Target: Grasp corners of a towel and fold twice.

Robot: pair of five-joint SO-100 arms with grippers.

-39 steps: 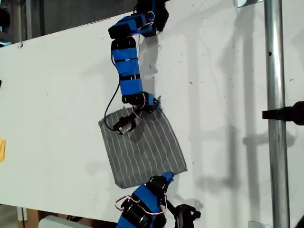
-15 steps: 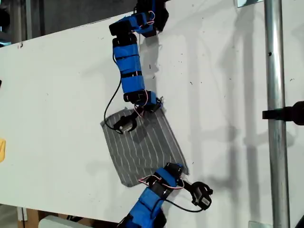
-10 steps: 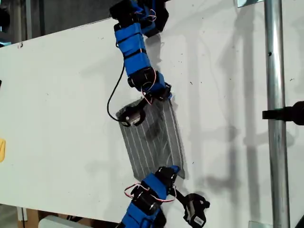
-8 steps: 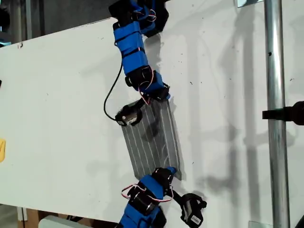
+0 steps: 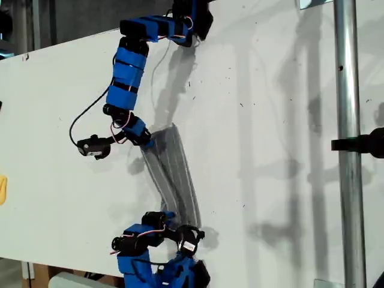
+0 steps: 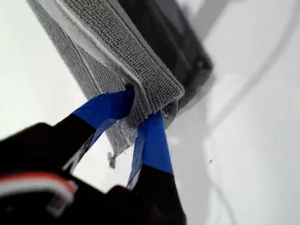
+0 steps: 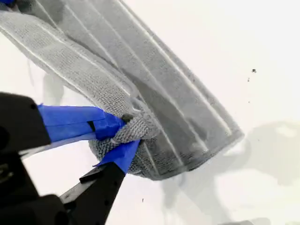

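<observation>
My first end effector [image 6: 143,112] is clamped on a towel [image 5: 174,174] corner [image 6: 161,91]. My second end effector [image 7: 123,136] pinches a bunched corner [image 7: 133,129]. Which arm is which in the exterior view — cannot tell. The towel hangs in a narrow band over the white desk [image 5: 270,120], stretched between both arms. No legible writing or brand.

Towel [image 5: 171,174] stretched taut between my first gripper [image 6: 140,110] and my second gripper [image 7: 124,136], both clamped on it, so that strip bars the straight line between them. To either side of each gripper the white table [image 5: 270,120] lies bare, wide open. A dark shape [image 6: 178,42] sits just behind the towel from my first gripper. Metal pole [image 5: 347,144] stands well apart.
</observation>
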